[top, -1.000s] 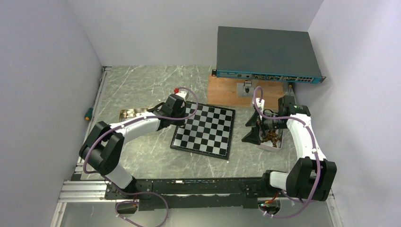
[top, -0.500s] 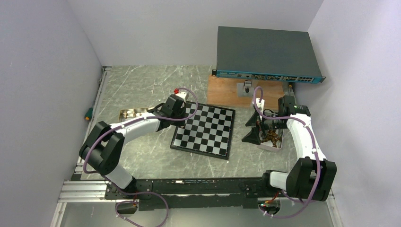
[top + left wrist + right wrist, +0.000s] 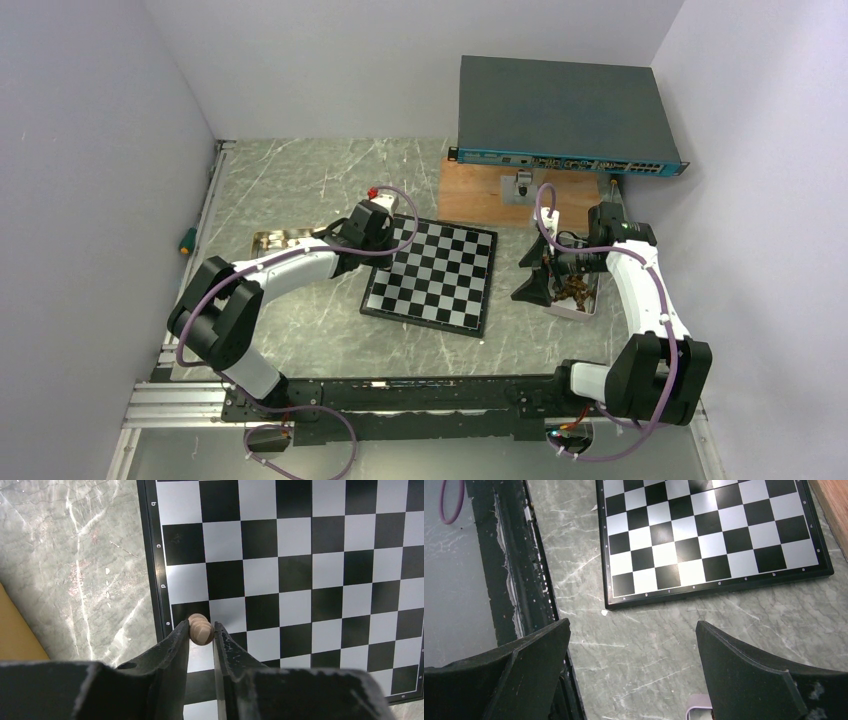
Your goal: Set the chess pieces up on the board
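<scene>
- Chessman [image 3: 201, 629], light tan, lies between the left gripper's [image 3: 201, 631] fingertips. The jaws are narrow and close on both sides; gripped or loose, I cannot tell.
- It sits over the board's [image 3: 300, 555] edge squares, nearest that gripper.
- Right gripper [image 3: 631, 630] gapes wide.
- Since a second ago, neither arm has visibly moved.

Flat black-and-white chessboard [image 3: 433, 276]; light tan chess piece [image 3: 201, 630] at its 9 o'clock edge (beside letter e); brown pieces [image 3: 573, 290] heaped at 3 o'clock.
</scene>
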Controlling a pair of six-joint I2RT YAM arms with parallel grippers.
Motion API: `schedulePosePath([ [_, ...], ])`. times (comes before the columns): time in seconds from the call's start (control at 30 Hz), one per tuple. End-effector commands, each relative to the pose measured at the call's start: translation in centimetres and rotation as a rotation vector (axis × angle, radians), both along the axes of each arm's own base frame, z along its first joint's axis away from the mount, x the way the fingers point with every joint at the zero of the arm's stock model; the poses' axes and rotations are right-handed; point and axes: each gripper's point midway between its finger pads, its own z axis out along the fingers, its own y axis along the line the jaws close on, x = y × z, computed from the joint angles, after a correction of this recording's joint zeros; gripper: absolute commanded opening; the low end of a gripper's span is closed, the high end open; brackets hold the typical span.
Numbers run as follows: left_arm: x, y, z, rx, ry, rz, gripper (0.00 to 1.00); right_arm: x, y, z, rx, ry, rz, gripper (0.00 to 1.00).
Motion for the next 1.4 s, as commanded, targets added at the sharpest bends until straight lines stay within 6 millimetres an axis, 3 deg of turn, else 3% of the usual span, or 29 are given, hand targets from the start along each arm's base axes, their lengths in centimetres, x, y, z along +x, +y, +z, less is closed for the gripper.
schedulePosePath([
  [0.0,0.19,0.13,0.65,-0.010,-0.020,0.007,0.29,0.13,0.34,0.88,0.030,-0.046,0.018,0.99],
  [0.33,0.36,0.65,0.75,0.020,-0.028,0.016,0.29,0.08,0.36,0.91,0.032,-0.045,0.020,0.99],
  [0.63,0.67,0.81,0.92,0.035,-0.041,0.019,0.12,0.06,0.36,0.89,0.032,-0.044,0.020,0.99],
  [0.97,0.89,0.85,0.94,0.043,-0.048,0.015,0.10,0.03,0.38,0.89,0.033,-0.043,0.021,0.99],
  [1.13,0.76,0.57,0.73,0.040,-0.036,0.002,0.12,0.05,0.37,0.89,0.032,-0.045,0.022,0.99],
  [1.37,0.62,0.25,0.70,0.033,-0.025,-0.012,0.30,0.03,0.36,0.86,0.032,-0.042,0.021,0.99],
])
